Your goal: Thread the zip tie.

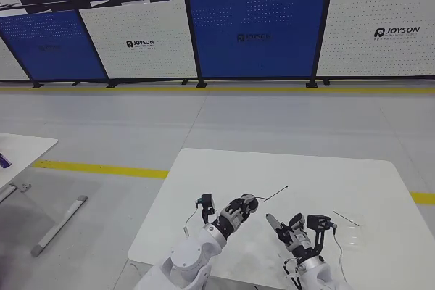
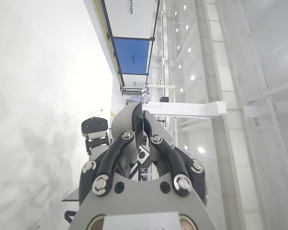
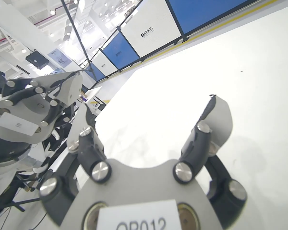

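Observation:
A thin black zip tie (image 1: 273, 193) sticks out over the white table (image 1: 312, 170), with my left gripper (image 1: 252, 201) shut on its near end. In the left wrist view the pads of the left gripper (image 2: 143, 117) pinch the tie's edge. My right gripper (image 1: 284, 219) stands open just to the right of it, low over the table. In the right wrist view the right gripper (image 3: 151, 107) holds nothing between its fingers. Beside it the left gripper (image 3: 70, 87) holds the zip tie (image 3: 68, 17), which runs as a long dark line.
A second thin dark strip (image 1: 346, 217) lies by a clear bag (image 1: 351, 235) near the table's right side. A second white table (image 1: 18, 148) with a small blue object (image 1: 1, 160) stands off to the left. Blue and white panels (image 1: 257, 36) line the far floor.

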`<state>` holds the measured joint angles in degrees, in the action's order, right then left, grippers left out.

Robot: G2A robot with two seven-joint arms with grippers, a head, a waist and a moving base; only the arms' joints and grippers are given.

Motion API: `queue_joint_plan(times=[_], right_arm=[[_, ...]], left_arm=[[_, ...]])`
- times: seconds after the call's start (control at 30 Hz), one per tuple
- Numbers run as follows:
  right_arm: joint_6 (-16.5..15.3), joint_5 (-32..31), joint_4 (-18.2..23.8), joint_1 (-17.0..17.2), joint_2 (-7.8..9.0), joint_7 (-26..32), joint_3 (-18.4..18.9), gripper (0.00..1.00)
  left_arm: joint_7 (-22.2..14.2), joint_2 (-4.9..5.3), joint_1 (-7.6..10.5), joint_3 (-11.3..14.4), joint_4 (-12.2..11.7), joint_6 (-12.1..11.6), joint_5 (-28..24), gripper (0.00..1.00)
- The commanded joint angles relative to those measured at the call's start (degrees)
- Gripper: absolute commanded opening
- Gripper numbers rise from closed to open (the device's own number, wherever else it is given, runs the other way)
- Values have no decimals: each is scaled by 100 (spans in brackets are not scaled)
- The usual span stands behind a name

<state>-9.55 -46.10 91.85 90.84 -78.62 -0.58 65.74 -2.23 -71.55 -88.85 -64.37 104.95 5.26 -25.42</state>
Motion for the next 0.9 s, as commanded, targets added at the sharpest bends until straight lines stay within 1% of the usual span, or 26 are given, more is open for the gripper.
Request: queue_joint_plan(times=[0.0,0.2,0.3,0.33,0.37,0.4,0.63,0.8,0.83,0.87], right_arm=[[-2,9,1,2,0,1,3,100],[21,-45,-29,-21,2,86,-24,100],[24,-276,-45,-106,10,126,-68,100],[80,-391,-50,-123,10,92,-88,100],[225,-499,-33,-139,2,9,-121,100],[272,-516,-20,-140,-5,-44,-146,100],[288,-517,-36,-142,-4,-24,-144,100],[336,-492,-91,-253,-11,91,-175,100],[335,-496,-98,-283,-13,122,-189,65],[335,-516,-106,-310,-14,163,-204,42]], left_arm=[[5,0,-2,0,-2,-5,10,0],[8,-2,4,9,-14,-14,6,0],[-108,-12,40,74,-35,81,-111,0],[-118,-14,53,84,-42,106,-125,0],[-76,-20,68,92,-60,129,-155,0],[-62,-22,73,94,-63,133,-163,0],[-62,-22,73,94,-63,133,-163,0],[-61,-34,107,163,-101,113,-138,0],[-58,-37,115,175,-103,115,-137,0],[-55,-39,122,184,-105,118,-135,0]])
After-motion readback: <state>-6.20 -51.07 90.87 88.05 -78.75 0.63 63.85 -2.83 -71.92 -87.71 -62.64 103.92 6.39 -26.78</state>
